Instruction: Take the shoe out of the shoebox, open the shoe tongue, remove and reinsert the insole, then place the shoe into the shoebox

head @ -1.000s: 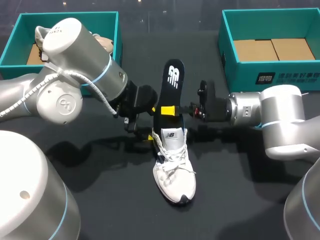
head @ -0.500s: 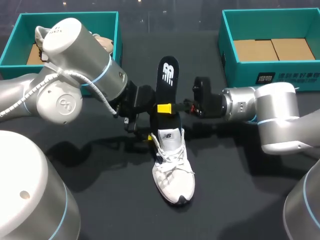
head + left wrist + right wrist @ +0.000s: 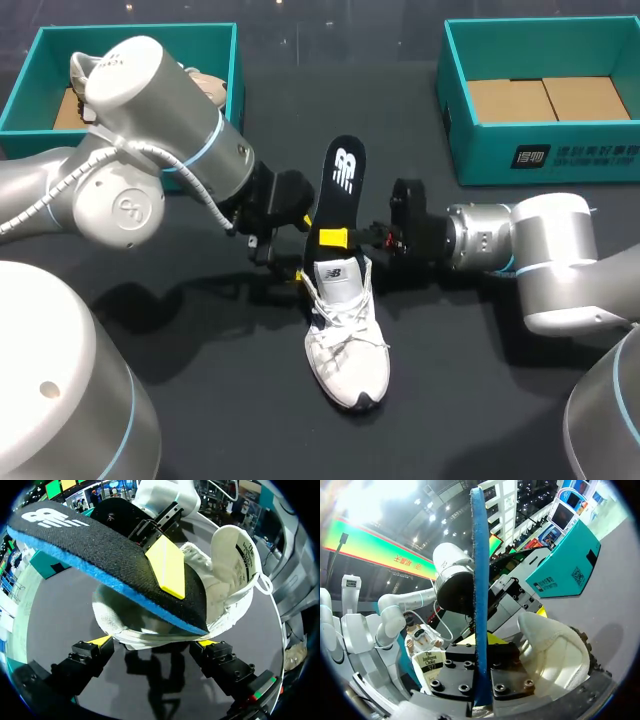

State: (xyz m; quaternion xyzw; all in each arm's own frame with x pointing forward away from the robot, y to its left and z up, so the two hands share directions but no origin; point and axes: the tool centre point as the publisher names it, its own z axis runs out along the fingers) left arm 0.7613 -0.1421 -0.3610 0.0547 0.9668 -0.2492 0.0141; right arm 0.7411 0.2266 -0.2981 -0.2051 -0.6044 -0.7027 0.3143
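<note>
Since the earlier frame the insole (image 3: 343, 180) has been lowered toward the shoe (image 3: 348, 350), which stands on the table (image 3: 480, 400) between the arms. The insole is clamped by the right gripper (image 3: 332, 236), and its lower end is visible at the heel opening. The left gripper (image 3: 154, 642) is held spread beside the shoe's heel; contact cannot be made out. A white logo is carried on the insole, and small print on the tongue (image 3: 235, 555).
</note>
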